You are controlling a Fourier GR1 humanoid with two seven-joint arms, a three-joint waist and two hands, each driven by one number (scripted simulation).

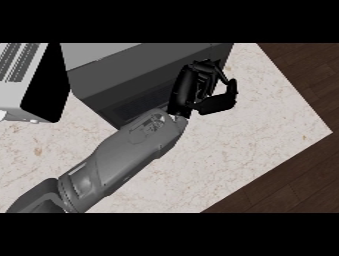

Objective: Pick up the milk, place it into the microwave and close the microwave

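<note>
Over the front of the microwave [139,75], 1 grey forearm comes up from the lower left of the head view, and its black hand [201,92] hangs by the right end of the oven's front with fingers and thumb curled toward each other. Nothing shows between them, so I read the hand as closed on nothing, though the curl could hide something small. Which arm it is cannot be settled from 1 forearm crossing the view; I take it for the right hand, with the left out of view. The microwave door [43,82] is shut; a toaster stands at the left. No milk is visible on the marble counter [260,120]; it may sit inside the shut microwave, which cannot be seen into. The main risk I judge is clipping the oven's frame on withdrawal.
</note>
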